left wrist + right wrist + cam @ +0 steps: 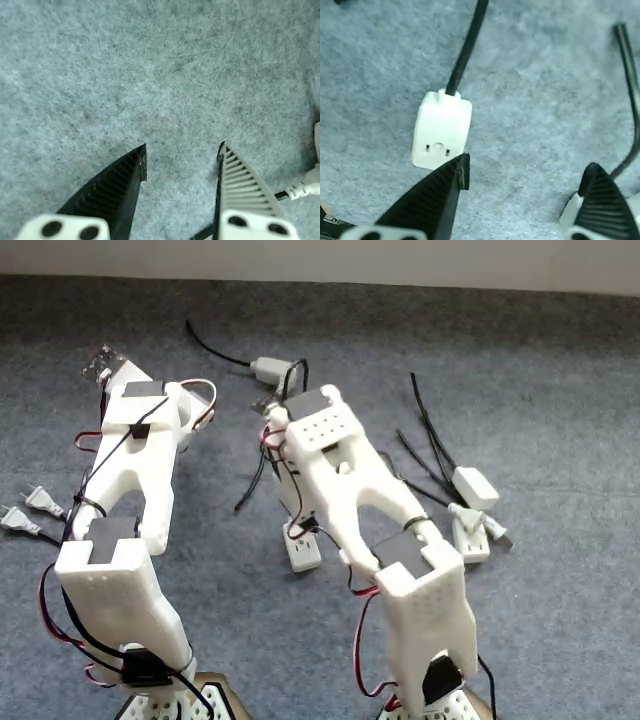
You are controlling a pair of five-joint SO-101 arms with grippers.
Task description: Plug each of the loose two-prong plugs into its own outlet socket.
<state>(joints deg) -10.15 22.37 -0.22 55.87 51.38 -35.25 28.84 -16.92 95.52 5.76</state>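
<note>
While 2 plugs (40,501) lie loose, right fingers (435,200) spread beside outlet socket (441,129).

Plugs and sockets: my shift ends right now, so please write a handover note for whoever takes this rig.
Left gripper: open, empty, above bare carpet.
Right gripper: open, empty, close to a white socket on a black cord.
One loose plug and a second plug lie on the carpet outboard of the left arm, neither held.
Another socket lies under the right arm. White blocks with cords lie to its right, too small to tell if mated.
Done: one plug seated in the socket at the far side, top middle.
Left: grasp each loose plug and seat it in its own socket.
</note>
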